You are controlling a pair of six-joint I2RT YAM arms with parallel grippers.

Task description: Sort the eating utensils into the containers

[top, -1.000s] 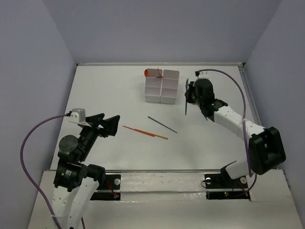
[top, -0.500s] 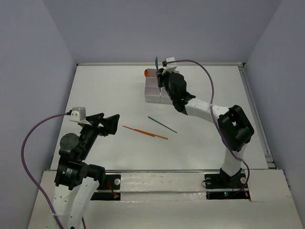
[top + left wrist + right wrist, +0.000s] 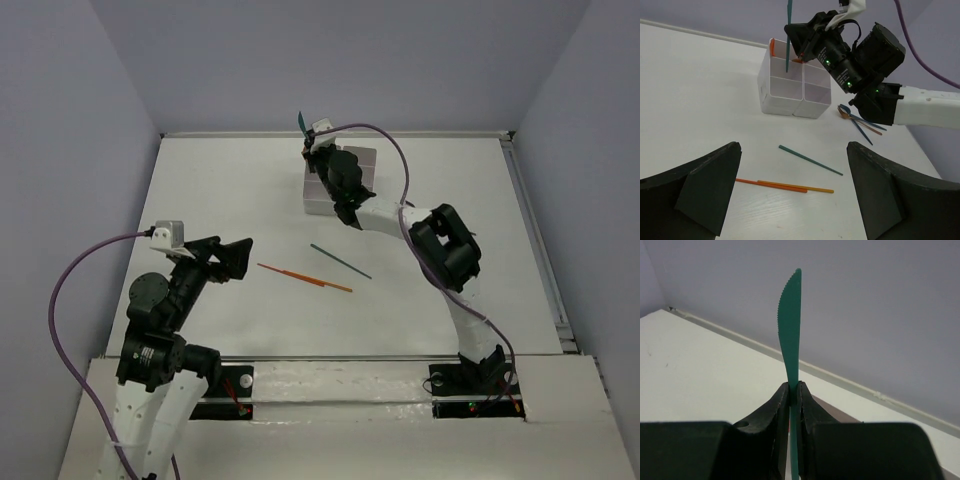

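Tightly clamped: right gripper (image 3: 794, 388) on upright teal knife (image 3: 790, 325), over white box (image 3: 782, 93).

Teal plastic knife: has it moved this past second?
Yes: the right gripper carried the knife left, from beside the white divided box to over its far-left corner.

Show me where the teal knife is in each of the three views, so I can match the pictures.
Top external: the teal knife stands at the far centre of the table, above the white box.
Left wrist: top centre, upright, its lower end at the box.
Right wrist: centre, with the serrated blade rising from between the fingers.
Shared landmark: the right gripper, shut on the knife in all three views.
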